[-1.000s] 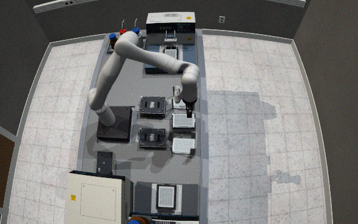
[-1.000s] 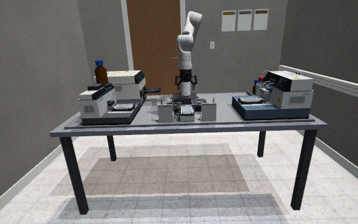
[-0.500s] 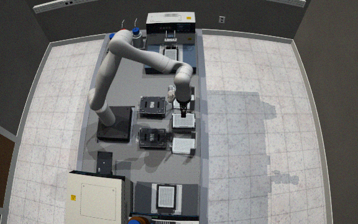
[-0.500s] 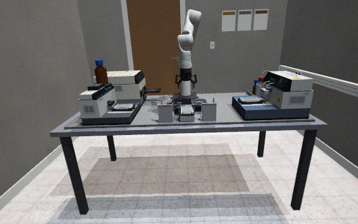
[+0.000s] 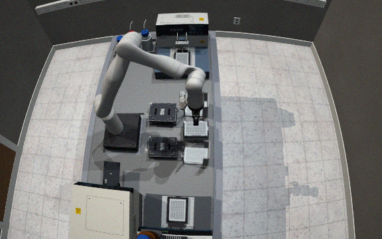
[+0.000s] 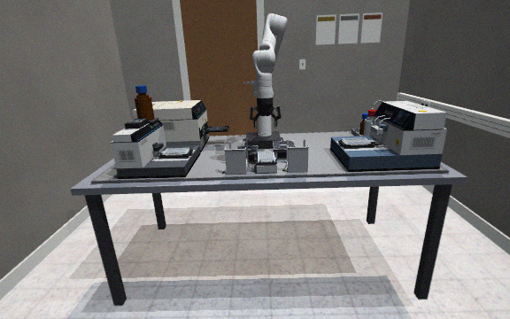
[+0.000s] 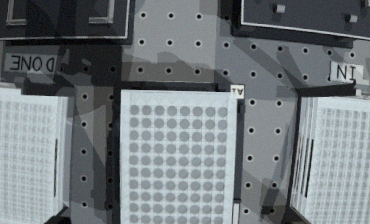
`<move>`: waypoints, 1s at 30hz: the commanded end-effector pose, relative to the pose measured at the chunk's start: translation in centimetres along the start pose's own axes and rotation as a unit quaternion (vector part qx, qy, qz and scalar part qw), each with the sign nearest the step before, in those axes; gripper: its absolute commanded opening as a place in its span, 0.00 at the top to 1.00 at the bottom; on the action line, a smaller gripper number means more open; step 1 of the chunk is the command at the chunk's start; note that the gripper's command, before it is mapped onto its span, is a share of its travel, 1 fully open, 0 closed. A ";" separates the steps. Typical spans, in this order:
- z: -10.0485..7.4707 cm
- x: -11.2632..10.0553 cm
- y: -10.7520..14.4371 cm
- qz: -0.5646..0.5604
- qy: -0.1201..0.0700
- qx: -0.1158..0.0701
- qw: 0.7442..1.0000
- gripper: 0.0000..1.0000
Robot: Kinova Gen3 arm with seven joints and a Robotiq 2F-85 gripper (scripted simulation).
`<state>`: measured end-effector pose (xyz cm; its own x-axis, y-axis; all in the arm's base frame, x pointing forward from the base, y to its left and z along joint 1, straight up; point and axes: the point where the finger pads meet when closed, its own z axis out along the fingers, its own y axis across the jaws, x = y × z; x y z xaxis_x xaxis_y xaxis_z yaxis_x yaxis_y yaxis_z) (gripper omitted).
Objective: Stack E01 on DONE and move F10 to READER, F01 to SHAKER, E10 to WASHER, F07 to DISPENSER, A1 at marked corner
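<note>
Wrist view looked straight down on a well plate (image 7: 178, 155) lying flat in a dark nest on the perforated counter (image 7: 266, 115), a small A1 tag (image 7: 237, 90) at its upper right corner. To either side stood the stack racks, one by the DONE label (image 7: 33, 63), the other by the IN label (image 7: 347, 72), each showing a white plate inside. From the top view, my hand (image 5: 195, 121) hung over that middle plate's edge nearest the arm, fingers spread fully and gripping nothing. Other plates sat on the instruments at both counter ends.
</note>
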<state>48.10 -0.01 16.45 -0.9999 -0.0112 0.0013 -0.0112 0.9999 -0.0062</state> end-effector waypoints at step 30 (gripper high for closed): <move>4.0 0.0 -0.1 0.000 -0.001 -0.001 1.000 0.00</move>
<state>48.08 -0.08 13.05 -0.9999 -0.0112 0.0000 -0.0112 0.9999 -0.0055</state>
